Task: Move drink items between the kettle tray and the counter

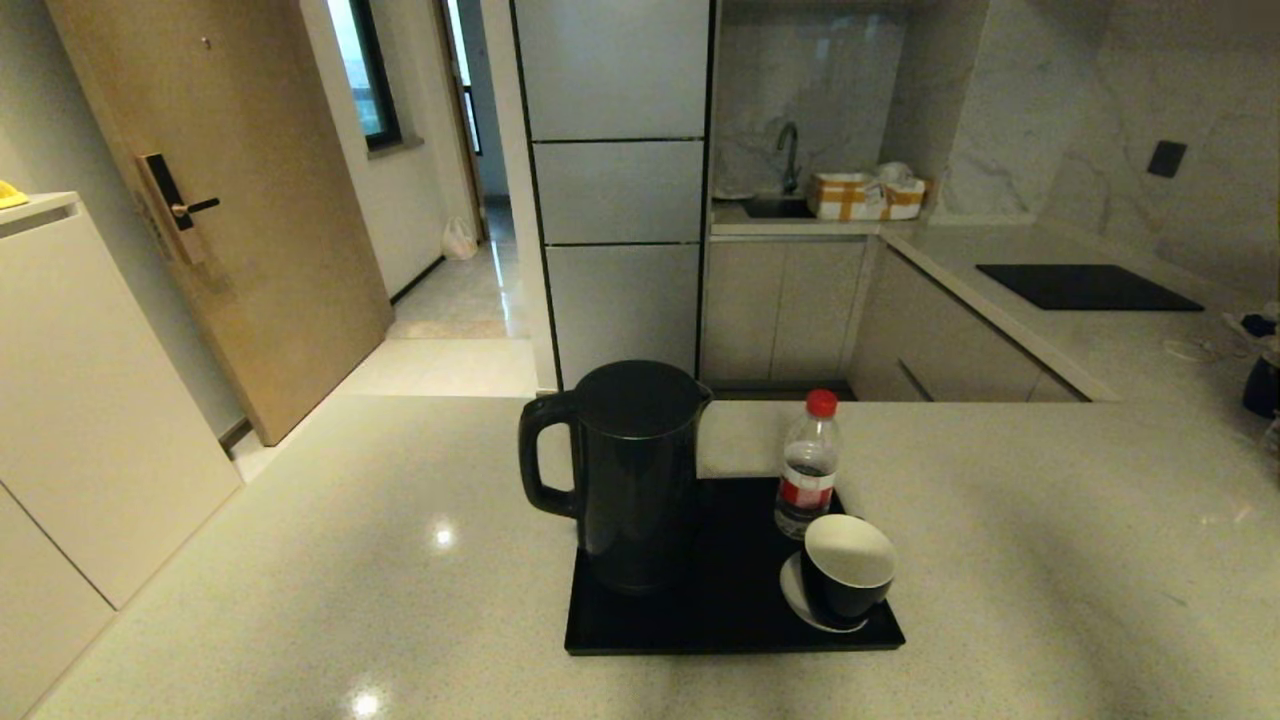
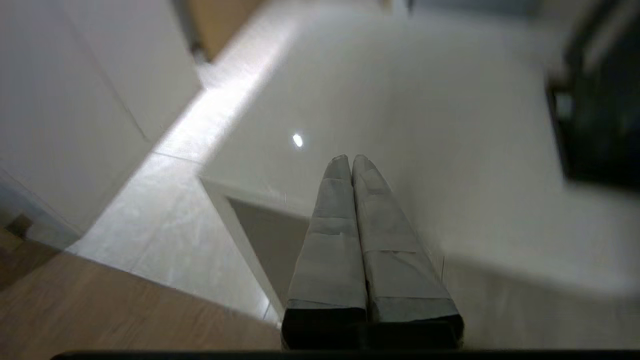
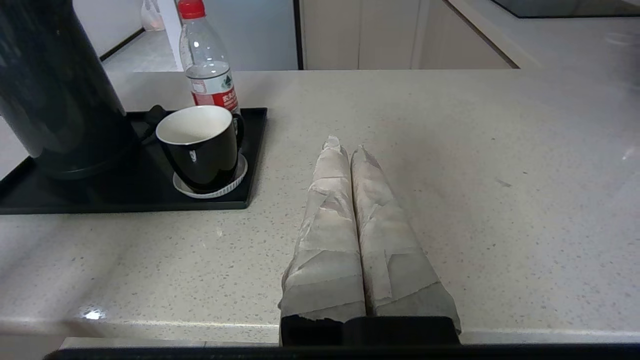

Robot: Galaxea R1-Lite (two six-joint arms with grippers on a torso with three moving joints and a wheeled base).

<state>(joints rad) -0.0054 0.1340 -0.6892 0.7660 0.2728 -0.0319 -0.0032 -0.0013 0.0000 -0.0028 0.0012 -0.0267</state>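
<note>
On the beige speckled counter (image 1: pixel 300 560) lies the flat black kettle tray (image 1: pixel 730 610). The tall black kettle (image 1: pixel 630 470) stands on the tray's left side, its loop handle pointing left. At the tray's right stand the red-capped bottle (image 1: pixel 808 465) and, in front of it, the black cup (image 1: pixel 848 572), white inside, on a white saucer. Neither gripper shows in the head view. In the right wrist view my right gripper (image 3: pixel 345 145) is shut and empty above the counter's near edge, right of the tray (image 3: pixel 120 197), cup (image 3: pixel 200 145) and bottle (image 3: pixel 205 65). My left gripper (image 2: pixel 350 160) is shut over the counter's near left corner.
A black cooktop panel (image 1: pixel 1085 287) lies on the side counter at the right, with dark items at the far right edge (image 1: pixel 1262 380). A sink with a tap (image 1: pixel 790 160) and boxes is at the back. White cabinets (image 1: pixel 90 400) and floor lie beyond the counter's left edge.
</note>
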